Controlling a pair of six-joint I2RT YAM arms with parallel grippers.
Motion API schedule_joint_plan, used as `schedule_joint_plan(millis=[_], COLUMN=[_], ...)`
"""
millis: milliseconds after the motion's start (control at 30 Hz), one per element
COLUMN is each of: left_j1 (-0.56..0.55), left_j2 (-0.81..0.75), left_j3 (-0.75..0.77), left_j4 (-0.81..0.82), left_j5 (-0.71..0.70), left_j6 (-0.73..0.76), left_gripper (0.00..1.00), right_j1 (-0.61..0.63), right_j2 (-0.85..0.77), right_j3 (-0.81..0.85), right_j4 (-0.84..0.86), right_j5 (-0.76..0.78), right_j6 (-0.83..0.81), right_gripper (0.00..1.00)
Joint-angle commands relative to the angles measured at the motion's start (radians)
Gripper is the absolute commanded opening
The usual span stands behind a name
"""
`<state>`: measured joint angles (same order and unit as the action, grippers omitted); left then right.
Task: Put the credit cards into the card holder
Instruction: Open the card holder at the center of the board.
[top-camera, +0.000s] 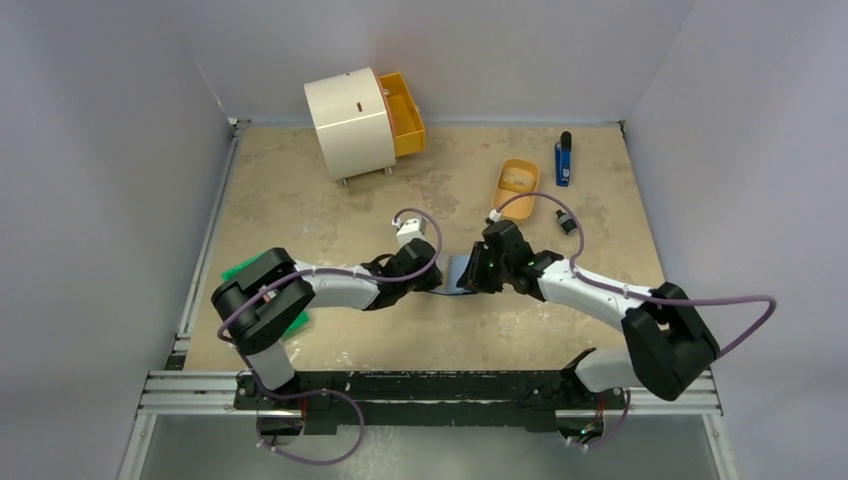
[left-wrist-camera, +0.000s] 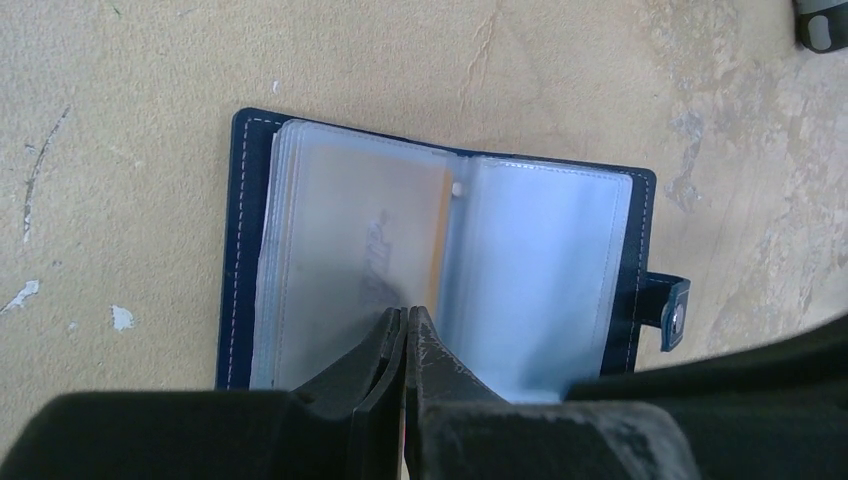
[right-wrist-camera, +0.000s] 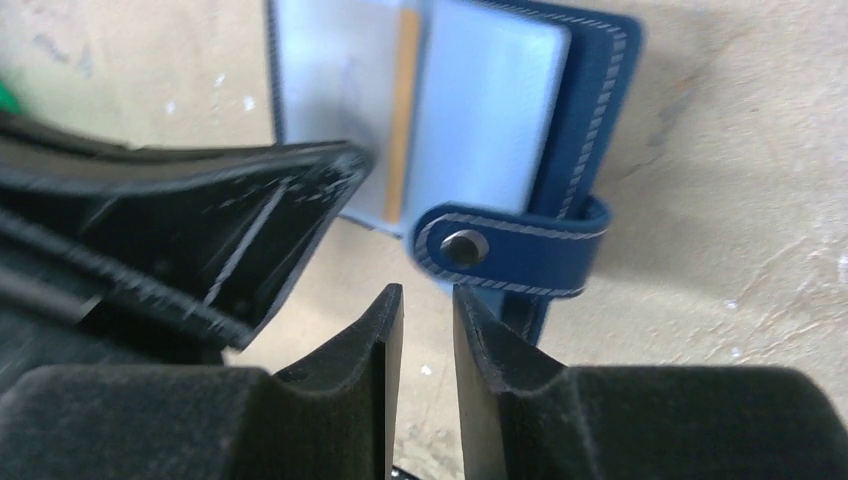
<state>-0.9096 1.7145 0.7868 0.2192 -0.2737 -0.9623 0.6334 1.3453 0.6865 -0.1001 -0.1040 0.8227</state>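
Note:
The card holder (left-wrist-camera: 620, 260) lies open on the table, a dark navy wallet with pale blue-grey pockets and a snap tab (right-wrist-camera: 505, 250). One tan-orange credit card (left-wrist-camera: 400, 235) sits inside the left clear pocket, and its orange edge (right-wrist-camera: 403, 120) shows near the fold. My left gripper (left-wrist-camera: 408, 312) is shut, its tips over the lower edge of that pocket. My right gripper (right-wrist-camera: 428, 292) stands open by a narrow gap with nothing between its fingers, just below the snap tab. In the top view both grippers meet at the card holder (top-camera: 458, 272).
An orange oval tray (top-camera: 516, 187) with something pale in it lies behind the wallet. A white round drawer unit (top-camera: 350, 122) with an open orange drawer (top-camera: 405, 112) stands at the back. A blue object (top-camera: 563, 160), a small black object (top-camera: 566, 222) and a green box (top-camera: 250, 270) are also there.

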Motion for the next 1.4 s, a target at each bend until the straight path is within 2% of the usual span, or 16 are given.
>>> schedule_joint_plan(millis=[0,600,1033,1300,1367], left_j1=[0.006,0.006,0.006,0.005,0.005], left_j2=[-0.034,-0.097,-0.161,-0.196,-0.211], left_j3=[-0.039,-0.077,-0.034,-0.010,-0.011], left_j4=[-0.002,-0.028,-0.113,-0.146,-0.151], left_j5=[-0.029,-0.053,-0.107,-0.112,-0.114], left_j6=[-0.019,-0.047,0.005,0.020,0.022], left_gripper=[0.00,0.00,0.00,0.00,0.00], right_j1=[-0.038,-0.090,-0.090,-0.090,-0.092], right_j2=[0.040,0.254,0.036,-0.106,-0.127], right_j3=[-0.014,0.073,0.040,0.123,0.164], right_j4=[0.049,0.090,-0.007,-0.128,-0.149], right_j5=[0.077,0.085,0.073,0.084,0.110], right_j6=[0.041,-0.079,-0.089,-0.104,-0.106], right_gripper=[0.28,0.32,0.37,0.40,0.45])
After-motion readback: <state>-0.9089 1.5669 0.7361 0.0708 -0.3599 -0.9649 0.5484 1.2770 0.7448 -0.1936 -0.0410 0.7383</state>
